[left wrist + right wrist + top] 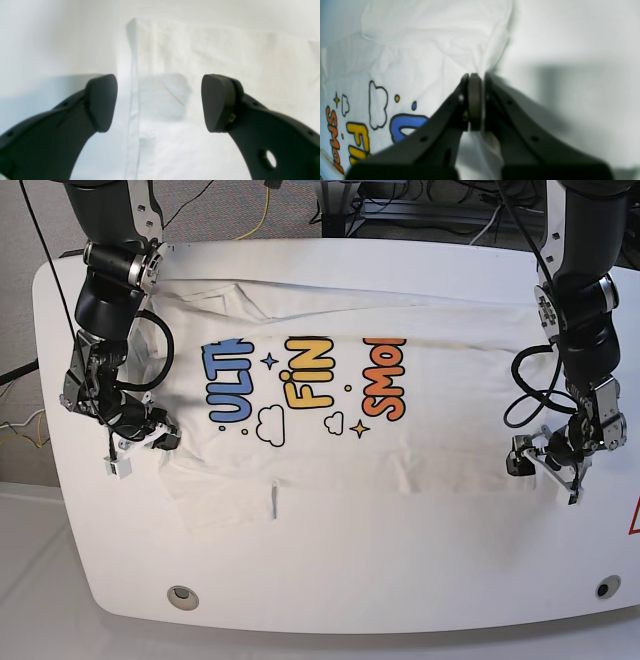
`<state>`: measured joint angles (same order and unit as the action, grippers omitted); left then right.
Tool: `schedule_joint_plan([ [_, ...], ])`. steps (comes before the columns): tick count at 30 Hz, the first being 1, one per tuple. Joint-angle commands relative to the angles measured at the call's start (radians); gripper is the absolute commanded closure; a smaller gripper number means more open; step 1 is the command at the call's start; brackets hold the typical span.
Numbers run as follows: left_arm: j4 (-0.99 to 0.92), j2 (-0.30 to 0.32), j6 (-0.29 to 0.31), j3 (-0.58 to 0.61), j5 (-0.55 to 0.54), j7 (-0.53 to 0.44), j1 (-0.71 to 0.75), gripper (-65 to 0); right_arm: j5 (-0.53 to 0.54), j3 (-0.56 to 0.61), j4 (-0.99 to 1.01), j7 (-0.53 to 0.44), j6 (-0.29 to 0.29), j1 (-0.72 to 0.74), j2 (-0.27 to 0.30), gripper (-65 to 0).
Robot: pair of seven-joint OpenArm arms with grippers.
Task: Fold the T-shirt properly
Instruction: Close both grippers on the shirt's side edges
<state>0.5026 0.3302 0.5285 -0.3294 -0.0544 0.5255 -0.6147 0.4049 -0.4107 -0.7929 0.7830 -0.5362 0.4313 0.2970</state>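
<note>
The white T-shirt (440, 430) lies on the table, print side up, its far side folded over part of the print, with blue, yellow and orange letters (300, 380). In the base view my right gripper (165, 442) is at the shirt's left edge. It is shut on a pinch of T-shirt (432, 57) fabric in the right wrist view, where the right gripper (475, 100) has its pads pressed together. My left gripper (538, 462) is at the shirt's right edge. The left wrist view shows the left gripper (160, 102) open just above the T-shirt (225, 57), straddling its hemmed edge (132, 100) with nothing held.
The glossy white table (330, 580) has a rounded front edge with two screw holes (181, 595) near its corners. Cables (265, 205) and dark equipment sit behind the far edge. A small light grey strip (273, 502) lies on the shirt's near part.
</note>
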Motion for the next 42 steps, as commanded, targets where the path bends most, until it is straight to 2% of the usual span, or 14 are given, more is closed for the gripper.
schedule_joint_plan([
  [1, -0.011, -0.009, 0.02, -0.001, 0.002, 0.06, -0.009, -49.4, -0.015, 0.005, -0.01, 0.035, -0.001, 0.015, 0.014, 0.0],
  [8, -0.022, -0.018, 0.026, -0.003, -0.001, 0.073, -0.008, -49.6, -0.014, 0.006, -0.01, 0.043, -0.002, 0.013, 0.015, 0.0],
  [12, -0.012, -0.027, 0.008, -0.001, -0.002, 0.059, 0.001, -35.4, -0.01, 0.006, -0.012, 0.04, 0.0, 0.013, 0.012, 0.0],
  [18, -0.014, -0.031, 0.004, 0.0, -0.005, 0.012, 0.002, -5.5, -0.013, 0.006, -0.014, 0.04, 0.003, 0.012, 0.013, 0.0],
  [20, -0.016, -0.031, 0.007, 0.0, -0.005, -0.003, 0.003, 0.0, -0.013, 0.007, -0.016, 0.041, 0.004, 0.011, 0.012, 0.0],
  [28, 0.009, -0.023, 0.028, 0.005, -0.018, -0.019, -0.004, 0.0, -0.007, 0.011, -0.022, 0.038, -0.003, 0.013, 0.013, 0.0],
  [42, 0.077, -0.014, 0.024, 0.014, -0.021, -0.004, 0.004, 0.0, 0.0, 0.023, -0.043, 0.029, -0.009, 0.014, 0.016, 0.0],
])
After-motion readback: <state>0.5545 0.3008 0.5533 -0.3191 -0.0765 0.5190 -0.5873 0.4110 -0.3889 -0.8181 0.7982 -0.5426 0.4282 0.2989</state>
